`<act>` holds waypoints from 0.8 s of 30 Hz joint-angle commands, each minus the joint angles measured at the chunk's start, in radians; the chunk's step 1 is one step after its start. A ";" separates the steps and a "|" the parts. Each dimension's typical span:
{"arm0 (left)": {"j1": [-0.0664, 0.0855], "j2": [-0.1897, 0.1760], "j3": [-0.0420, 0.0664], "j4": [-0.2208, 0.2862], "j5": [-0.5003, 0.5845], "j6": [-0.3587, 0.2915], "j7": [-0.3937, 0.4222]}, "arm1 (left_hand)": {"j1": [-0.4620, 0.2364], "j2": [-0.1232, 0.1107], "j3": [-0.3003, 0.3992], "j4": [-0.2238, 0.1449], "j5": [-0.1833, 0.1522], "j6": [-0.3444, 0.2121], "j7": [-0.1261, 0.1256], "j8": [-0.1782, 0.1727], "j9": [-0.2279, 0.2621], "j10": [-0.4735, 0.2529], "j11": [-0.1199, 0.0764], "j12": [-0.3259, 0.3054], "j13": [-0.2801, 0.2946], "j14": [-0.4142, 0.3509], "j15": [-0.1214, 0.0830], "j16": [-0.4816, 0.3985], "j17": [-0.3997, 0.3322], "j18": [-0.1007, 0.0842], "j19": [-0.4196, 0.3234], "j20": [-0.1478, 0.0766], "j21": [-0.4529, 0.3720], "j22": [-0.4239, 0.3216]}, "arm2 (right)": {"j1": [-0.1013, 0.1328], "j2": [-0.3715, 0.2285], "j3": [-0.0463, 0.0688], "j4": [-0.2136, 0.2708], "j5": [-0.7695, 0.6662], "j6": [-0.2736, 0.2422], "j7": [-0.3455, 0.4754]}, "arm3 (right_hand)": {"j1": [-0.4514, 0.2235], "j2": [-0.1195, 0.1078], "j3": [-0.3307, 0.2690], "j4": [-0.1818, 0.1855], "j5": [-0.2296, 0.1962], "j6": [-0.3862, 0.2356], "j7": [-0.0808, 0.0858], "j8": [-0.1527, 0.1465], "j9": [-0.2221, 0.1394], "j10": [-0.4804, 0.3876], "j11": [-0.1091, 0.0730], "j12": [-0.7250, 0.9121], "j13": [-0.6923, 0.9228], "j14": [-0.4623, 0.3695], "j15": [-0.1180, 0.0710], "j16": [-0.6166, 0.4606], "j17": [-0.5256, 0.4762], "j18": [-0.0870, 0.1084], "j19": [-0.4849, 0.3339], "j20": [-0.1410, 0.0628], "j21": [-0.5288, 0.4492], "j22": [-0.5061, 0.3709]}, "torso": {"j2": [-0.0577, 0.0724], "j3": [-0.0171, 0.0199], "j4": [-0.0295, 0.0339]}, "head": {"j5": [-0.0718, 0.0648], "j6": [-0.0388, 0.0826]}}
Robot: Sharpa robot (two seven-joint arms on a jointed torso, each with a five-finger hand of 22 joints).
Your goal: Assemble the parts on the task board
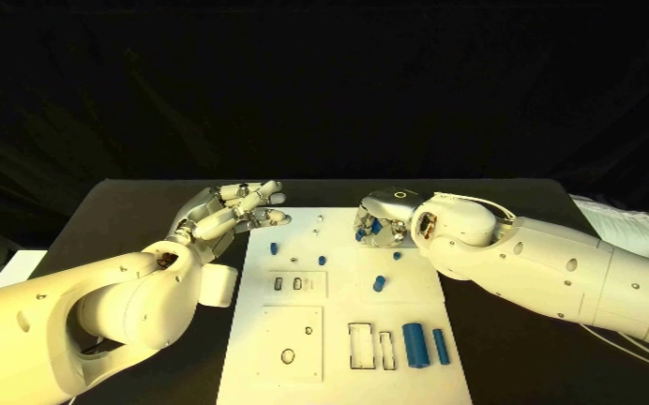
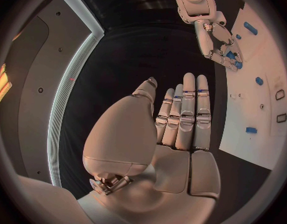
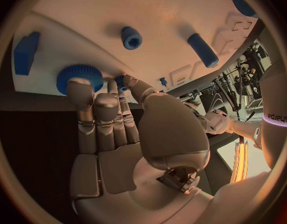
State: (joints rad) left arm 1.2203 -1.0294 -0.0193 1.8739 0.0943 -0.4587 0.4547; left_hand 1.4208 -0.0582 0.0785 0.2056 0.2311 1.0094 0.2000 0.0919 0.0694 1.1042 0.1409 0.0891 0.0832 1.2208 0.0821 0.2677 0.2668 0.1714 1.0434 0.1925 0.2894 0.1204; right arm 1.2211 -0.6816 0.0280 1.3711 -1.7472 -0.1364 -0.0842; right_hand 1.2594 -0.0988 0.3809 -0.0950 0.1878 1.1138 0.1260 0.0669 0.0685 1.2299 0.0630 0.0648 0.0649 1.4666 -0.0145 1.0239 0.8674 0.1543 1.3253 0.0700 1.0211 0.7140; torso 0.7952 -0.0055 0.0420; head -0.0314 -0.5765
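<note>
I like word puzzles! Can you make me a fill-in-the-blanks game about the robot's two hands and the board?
1. The board is coloured ____.
2. The parts on it are coloured ____.
3. The left hand holds ____, its fingers straight.
4. The right hand reaches over the board's ____ edge, by the gear.

Missing words: white; blue; nothing; far

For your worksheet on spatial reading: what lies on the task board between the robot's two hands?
In the head view, between the left hand and the right hand, the task board is bare white apart from a few tiny dark marks and a small blue peg.
</note>
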 commanded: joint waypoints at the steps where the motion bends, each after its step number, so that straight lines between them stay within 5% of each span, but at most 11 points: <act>1: 0.003 -0.001 0.001 0.004 0.003 0.014 0.005 | -0.002 -0.005 -0.003 -0.005 -0.004 -0.001 0.004 -0.007 -0.001 -0.007 0.003 -0.001 -0.001 -0.003 -0.001 0.005 0.001 0.011 0.004 -0.001 -0.002 -0.002 | -0.003 0.003 -0.002 -0.002 -0.018 0.034 0.001 | 0.009 0.002 0.008 0.008 -0.009 0.012 -0.002 0.002 0.002 0.011 -0.001 -0.001 0.001 0.038 -0.006 0.024 0.022 -0.016 0.008 0.002 0.022 0.027 | 0.004 -0.0003 -0.0005 | 0.001 0.000; 6: 0.003 -0.001 0.001 0.004 0.003 0.013 0.004 | -0.002 -0.005 -0.002 -0.006 -0.004 -0.002 0.005 -0.007 -0.001 -0.008 0.003 -0.002 -0.001 -0.002 -0.001 0.006 0.003 0.011 0.005 -0.001 -0.002 -0.002 | -0.003 0.003 -0.002 -0.002 -0.017 0.010 0.008 | 0.012 0.012 0.022 0.022 -0.025 0.034 -0.009 0.008 0.006 0.031 -0.007 0.002 0.002 0.035 -0.011 0.036 0.030 -0.023 0.017 0.001 0.065 0.080 | 0.006 -0.0002 0.0006 | 0.002 0.001; 11: 0.004 -0.002 0.001 0.000 0.003 0.012 0.002 | -0.001 -0.004 -0.002 -0.007 -0.004 -0.003 0.006 -0.009 -0.001 -0.009 0.004 -0.004 -0.002 -0.001 -0.001 0.007 0.006 0.011 0.007 -0.001 -0.002 -0.002 | -0.003 0.000 -0.002 0.010 -0.017 -0.074 0.005 | 0.021 0.032 0.051 0.044 -0.067 0.063 -0.016 0.013 0.011 0.060 -0.016 0.002 0.004 0.045 -0.020 0.107 0.106 -0.032 0.030 -0.003 0.121 0.151 | 0.008 -0.0005 0.0009 | 0.003 0.006; 18: 0.005 -0.005 0.001 -0.004 0.003 0.012 0.000 | -0.001 -0.004 -0.002 -0.008 -0.004 -0.004 0.007 -0.011 -0.001 -0.010 0.005 -0.006 -0.002 -0.001 -0.001 0.008 0.008 0.011 0.007 -0.001 -0.001 -0.002 | 0.001 0.005 0.001 0.032 -0.015 -0.167 -0.023 | 0.025 0.030 0.072 0.061 -0.086 0.071 -0.016 0.009 0.014 0.068 -0.017 -0.002 0.003 0.038 -0.021 0.122 0.114 -0.036 0.030 -0.003 0.150 0.183 | 0.012 -0.0012 0.0023 | 0.003 0.014; 24: 0.006 -0.004 0.001 -0.005 0.003 0.014 -0.002 | -0.001 -0.004 -0.002 -0.008 -0.004 -0.004 0.008 -0.011 -0.001 -0.011 0.005 -0.006 -0.002 -0.001 -0.001 0.008 0.009 0.011 0.008 -0.001 -0.001 -0.002 | 0.014 0.034 0.004 0.019 -0.014 -0.191 -0.040 | 0.024 0.025 0.077 0.069 -0.094 0.071 -0.015 0.006 0.014 0.068 -0.017 -0.002 0.002 0.036 -0.021 0.125 0.115 -0.041 0.039 -0.003 0.176 0.221 | 0.015 -0.0016 0.0063 | 0.004 0.019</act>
State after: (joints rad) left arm 1.2243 -1.0342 -0.0192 1.8679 0.0953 -0.4591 0.4503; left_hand 1.4208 -0.0582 0.0756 0.2027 0.2311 1.0058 0.2035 0.0841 0.0695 1.1007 0.1445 0.0891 0.0822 1.2208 0.0821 0.2717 0.2745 0.1713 1.0433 0.1926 0.2894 0.1203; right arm 1.2333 -0.6532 0.0314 1.3933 -1.7492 -0.2791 -0.1009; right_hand 1.2833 -0.0800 0.4568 -0.0279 0.0979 1.1774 0.1090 0.0758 0.0724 1.2919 0.0466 0.0646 0.0674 1.4665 -0.0289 1.1435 0.9810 0.1231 1.3595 0.0680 1.1941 0.9339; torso 0.8076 -0.0069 0.0455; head -0.0280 -0.5598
